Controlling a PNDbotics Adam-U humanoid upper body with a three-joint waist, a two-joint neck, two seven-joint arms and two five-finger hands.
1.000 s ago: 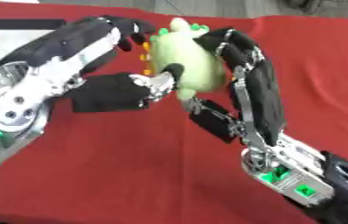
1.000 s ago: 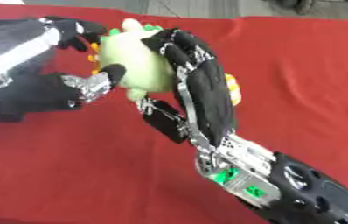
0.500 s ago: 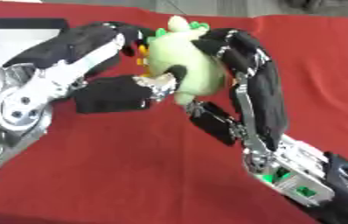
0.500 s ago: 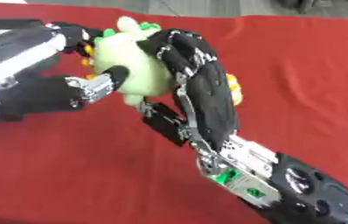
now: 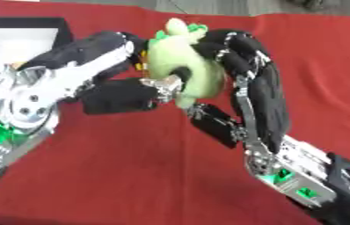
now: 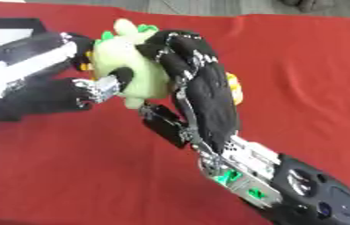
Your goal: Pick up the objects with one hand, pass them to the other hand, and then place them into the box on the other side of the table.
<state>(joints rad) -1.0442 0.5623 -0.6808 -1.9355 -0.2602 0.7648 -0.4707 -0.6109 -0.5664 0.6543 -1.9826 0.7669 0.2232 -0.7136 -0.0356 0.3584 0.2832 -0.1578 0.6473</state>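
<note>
Both hands are holding the green soft toy (image 5: pixel 180 66) above the red bench (image 5: pixel 132 176). The right hand (image 5: pixel 243 61) is curling around it, and the left hand (image 5: pixel 124 90) is pinching it.

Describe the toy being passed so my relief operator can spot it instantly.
Above the red tablecloth, near its far edge, both robot hands meet: the left hand comes in from the left and the right hand from the right. Between them sits a plush toy. It is pale yellow-green with darker green bumps on top, the only soft, light-coloured thing among the black fingers.
</note>
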